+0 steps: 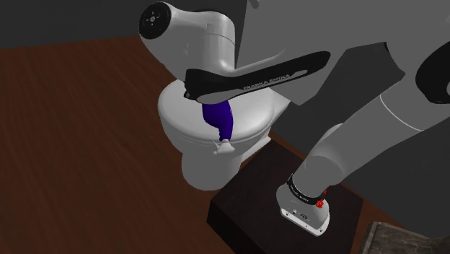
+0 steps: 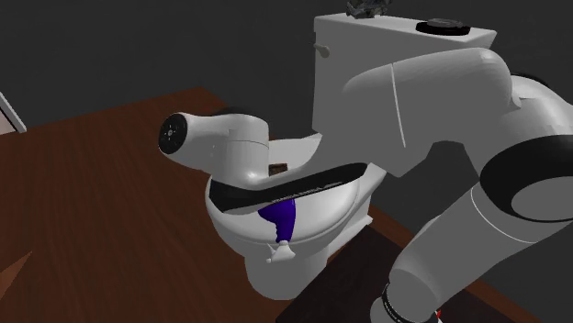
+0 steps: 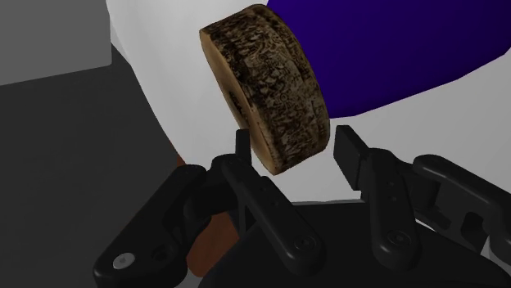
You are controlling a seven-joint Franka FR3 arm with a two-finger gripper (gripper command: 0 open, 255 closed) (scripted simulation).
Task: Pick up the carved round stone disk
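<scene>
Dark wood flooring (image 1: 86, 130) and grey walls (image 1: 72, 22) are being shown around a white toilet (image 1: 191, 162). On its top, just beside a blue thing (image 3: 393, 49), the brown carved disk (image 3: 270, 90) is lying. It is being judged heavy, stiff, rough; its rim is being favoured for gripping. The pincer (image 3: 293, 146) is being held open astride it, clasping nothing.

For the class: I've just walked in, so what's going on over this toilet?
A white Franka arm reaches down over a white toilet. Its black jaws stand open around one edge of a brown carved round disk, next to a dark blue object on the toilet. A gap shows beside one jaw, so the disk seems not yet gripped.
</scene>
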